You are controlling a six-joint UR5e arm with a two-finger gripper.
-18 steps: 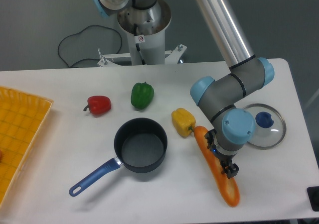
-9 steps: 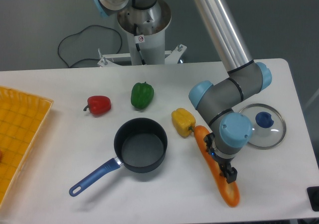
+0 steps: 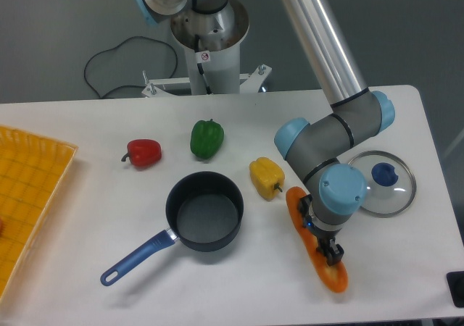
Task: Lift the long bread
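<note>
I have the end effector (image 3: 324,240) down on the long bread (image 3: 316,243), apparently clamped on its middle, at the counter's (image 3: 87,203) right front. The loaf's near end has shifted off the yellow pepper (image 3: 266,177) since before. Next comes a straight lift.

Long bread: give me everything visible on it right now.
The long bread is a long orange toy baguette with rounded ends and a paler patch near its lower end. It lies flat on the white table, running diagonally from beside the yellow pepper toward the front edge. The gripper sits over its middle, hiding that part; whether the jaws are closed on it cannot be told.
</note>
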